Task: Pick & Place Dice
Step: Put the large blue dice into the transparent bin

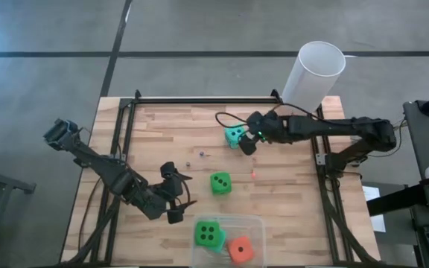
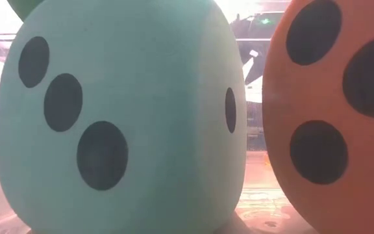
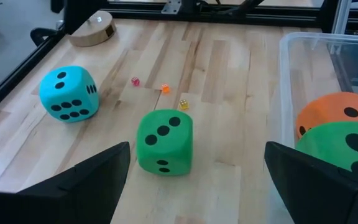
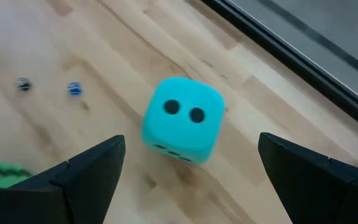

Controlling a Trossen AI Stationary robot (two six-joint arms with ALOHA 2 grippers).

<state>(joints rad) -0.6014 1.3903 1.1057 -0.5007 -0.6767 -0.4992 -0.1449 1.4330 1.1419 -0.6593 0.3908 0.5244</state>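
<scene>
Right gripper [image 1: 247, 143]: we saw its fingers spread wide and holding nothing, poised just above the teal die [image 4: 182, 121].
Teal die: we found it on the wooden table [image 1: 289, 193], right in front of that gripper, two pips up.
Left gripper [image 1: 176, 195]: we saw it wide open too, and empty.
Green die [image 3: 163, 140]: it sat on the table just ahead of the left gripper.
Clear bin [image 1: 257, 223]: beside the left gripper, it held another green die [image 1: 208, 234], an orange die [image 1: 240, 249] and a second teal die [image 2: 122, 117].
</scene>
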